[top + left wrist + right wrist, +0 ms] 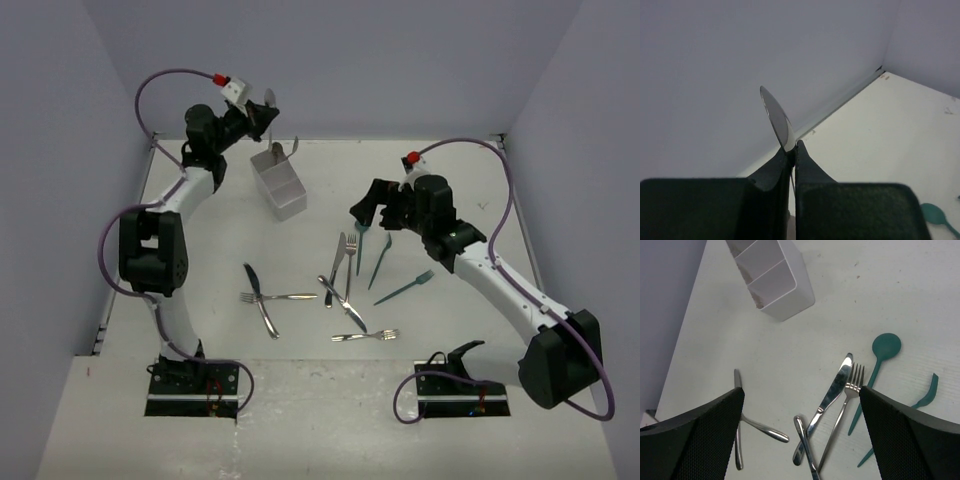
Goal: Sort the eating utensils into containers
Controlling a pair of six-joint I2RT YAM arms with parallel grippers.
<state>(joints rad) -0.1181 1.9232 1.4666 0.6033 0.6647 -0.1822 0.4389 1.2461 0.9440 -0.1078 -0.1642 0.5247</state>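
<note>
My left gripper is raised above the far end of the white containers and is shut on a silver spoon. In the left wrist view the spoon's bowl sticks up from the closed gripper. Another silver utensil stands in the containers. My right gripper hangs open over the loose eating utensils with nothing between its fingers. Below the right gripper lie a silver knife, a silver fork and a teal spoon.
More silver utensils lie crossed mid-table: a pair on the left, a knife and a fork. A teal knife and a teal fork lie to the right. Grey walls enclose the table.
</note>
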